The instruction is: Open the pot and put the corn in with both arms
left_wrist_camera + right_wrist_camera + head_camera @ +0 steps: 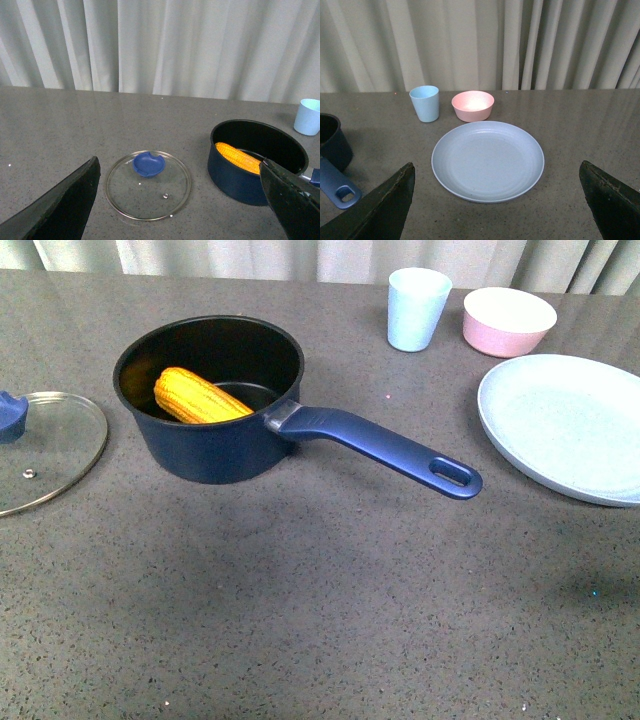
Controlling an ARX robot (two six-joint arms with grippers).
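The dark blue pot (pixel 215 440) stands uncovered on the grey table, its long handle (pixel 385 448) pointing toward the right front. The yellow corn (pixel 200 397) lies slanted inside it, also seen as the corn (pixel 237 156) in the left wrist view. The glass lid (pixel 45 450) with its blue knob (pixel 12 415) lies flat on the table left of the pot. Neither arm shows in the front view. My left gripper (pixel 180 200) hangs open above the lid (pixel 148 184), holding nothing. My right gripper (pixel 497 200) is open and empty above the plate.
A pale blue plate (pixel 570 425) lies at the right. A pale blue cup (pixel 417 308) and a pink bowl (pixel 508 320) stand at the back right. Curtains hang behind the table's far edge.
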